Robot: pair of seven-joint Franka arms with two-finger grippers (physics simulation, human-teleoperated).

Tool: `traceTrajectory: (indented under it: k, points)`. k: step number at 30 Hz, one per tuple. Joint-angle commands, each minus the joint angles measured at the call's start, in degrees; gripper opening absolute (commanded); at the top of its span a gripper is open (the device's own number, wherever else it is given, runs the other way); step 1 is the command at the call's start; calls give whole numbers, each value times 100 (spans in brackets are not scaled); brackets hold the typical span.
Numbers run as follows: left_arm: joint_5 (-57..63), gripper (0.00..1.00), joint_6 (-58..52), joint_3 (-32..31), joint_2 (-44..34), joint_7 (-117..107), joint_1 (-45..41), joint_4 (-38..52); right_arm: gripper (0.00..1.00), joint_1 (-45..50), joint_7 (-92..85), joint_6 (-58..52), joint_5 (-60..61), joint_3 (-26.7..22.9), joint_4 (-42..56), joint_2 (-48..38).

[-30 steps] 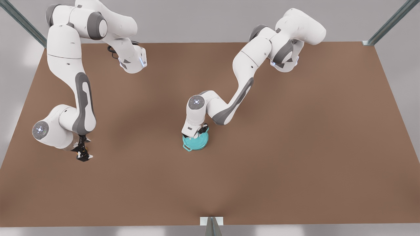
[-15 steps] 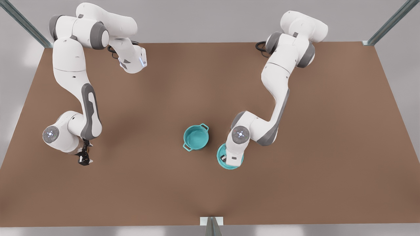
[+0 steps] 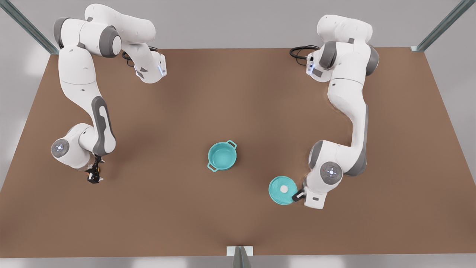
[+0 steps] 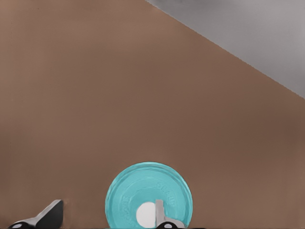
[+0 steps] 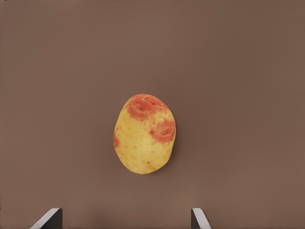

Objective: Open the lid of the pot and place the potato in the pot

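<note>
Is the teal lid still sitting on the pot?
Apart. In the front view, the pot lid lies flat on the table, bare brown surface separating it from the open pot.

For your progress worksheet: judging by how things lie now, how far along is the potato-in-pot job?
Done: the flat teal pot lid lies on the brown table, apart from the open round teal pot, left gripper open beside it. In hand: right gripper open over the yellow-red potato, ungrasped. Left: grasp and drop it in.

Open teal pot [image 3: 222, 155] mid-table, its white-knobbed lid [image 3: 282, 190] lying flat nearby, potato [image 5: 145, 134] well apart
</note>
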Motion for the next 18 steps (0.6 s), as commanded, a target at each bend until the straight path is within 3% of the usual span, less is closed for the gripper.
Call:
traceTrajectory:
  k: [1, 2, 3, 6, 18]
  points:
    - [-692, 100, -2450, -15, -870, 4104, 615, -57, 100, -43, 145, 198, -8, 0, -2, 4]
    - [-727, 100, -2416, 47, -1537, 4659, 729, -609, 100, -69, 75, 198, -25, 0, 7, -5]
    - [-727, 100, -1627, 47, -2616, 5411, 1019, -2126, 100, -87, -136, 190, -78, 0, -2, 4]
    - [-507, 100, -2414, 91, -2822, 5248, 1055, -1850, 100, -149, -374, 198, -122, 0, 16, 22]
    - [-841, 100, -2828, 82, -2822, 4431, 1046, -1964, 100, -324, -391, 269, -386, 70, 77, 171]
